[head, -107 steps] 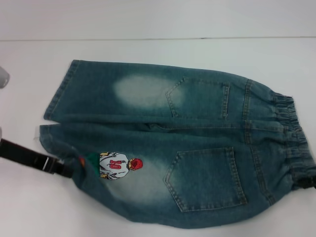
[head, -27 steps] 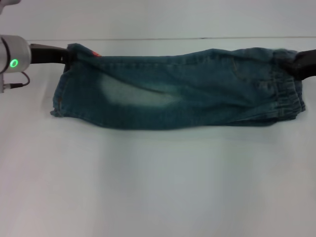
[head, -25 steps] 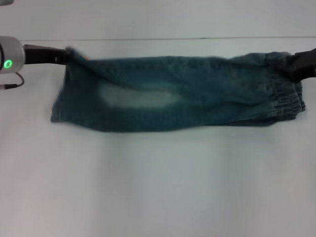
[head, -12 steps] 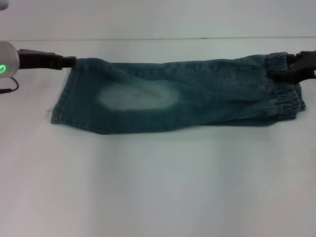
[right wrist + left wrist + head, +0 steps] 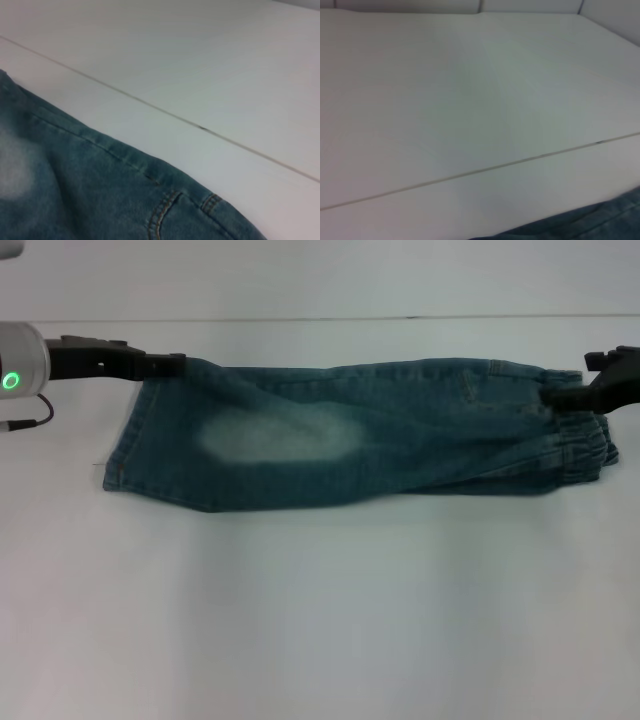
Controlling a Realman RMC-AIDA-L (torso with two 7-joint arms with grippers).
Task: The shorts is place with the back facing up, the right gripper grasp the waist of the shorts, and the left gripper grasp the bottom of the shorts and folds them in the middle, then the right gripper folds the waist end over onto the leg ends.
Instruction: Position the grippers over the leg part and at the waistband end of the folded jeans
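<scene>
The table [image 5: 320,620] is white, with a thin dark seam across its far part. The shorts [image 5: 360,435] lie on it, folded lengthwise into one long band; a pale bleached patch [image 5: 275,437] faces up toward the left end. The leg ends [image 5: 125,440] are at the left, and the gathered waist [image 5: 585,440] is at the right.

The left gripper [image 5: 165,362] sits at the far left corner of the shorts, touching the hem; it is opening, not clamping the cloth. The right gripper [image 5: 560,395] rests on the far edge of the waist; it is opening too. Both wrist views show only table and a denim edge.
</scene>
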